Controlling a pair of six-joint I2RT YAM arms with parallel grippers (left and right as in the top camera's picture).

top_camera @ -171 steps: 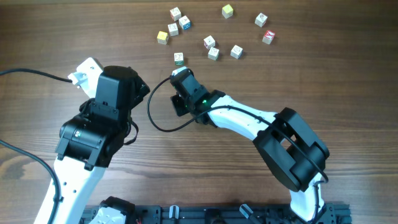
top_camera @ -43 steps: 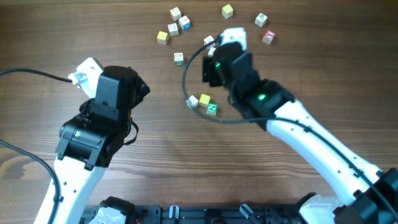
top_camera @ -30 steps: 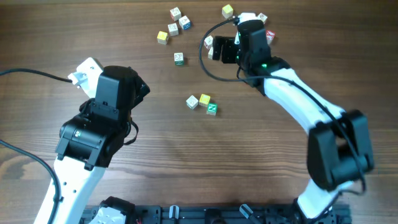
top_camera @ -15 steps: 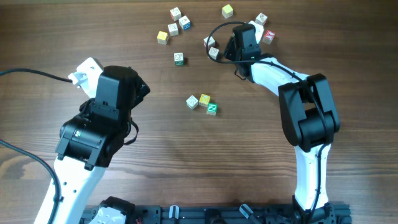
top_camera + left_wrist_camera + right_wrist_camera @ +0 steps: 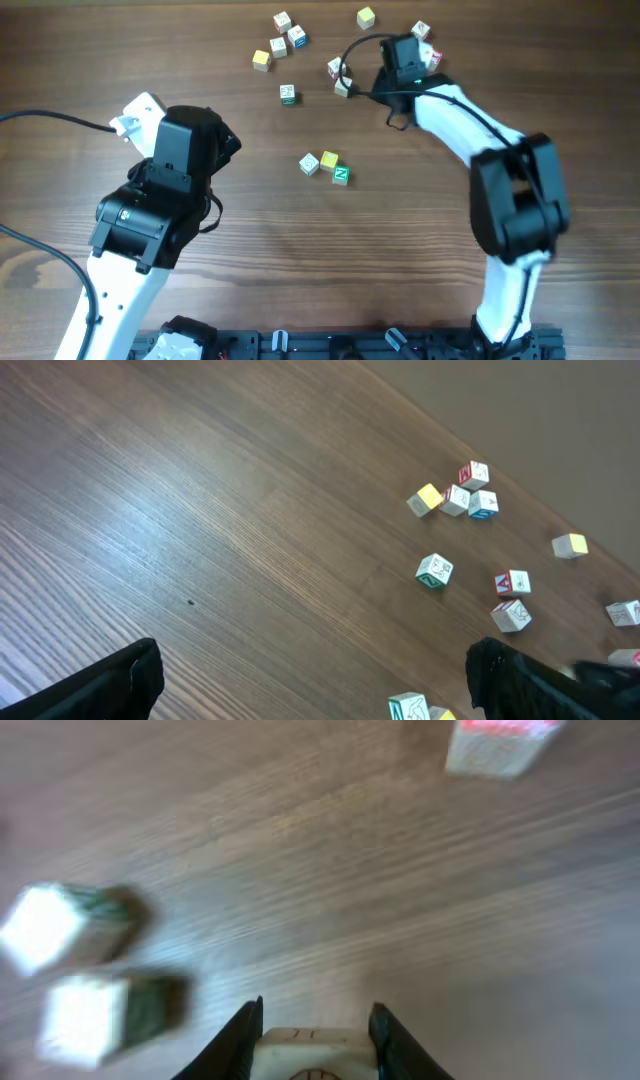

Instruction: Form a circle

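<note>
The right hand (image 5: 314,1023), splayed wide a second ago over the far scatter of loose letter cubes (image 5: 282,20), has now narrowed onto a small white wooden letter cube (image 5: 312,1052). In the wrist view its fingertips press the cube's two sides, so I judge it clenched on that cube. The circle (image 5: 328,166) is only begun, a white cube (image 5: 310,164), a yellow cube (image 5: 329,158) and a green "N" cube (image 5: 341,174) bunched mid-way across the dark wooden worktop (image 5: 200,40), well apart from this pick. The gripped cube therefore looks meant as its fourth piece, while the left hand (image 5: 312,660) hangs released, holding nothing.
</note>
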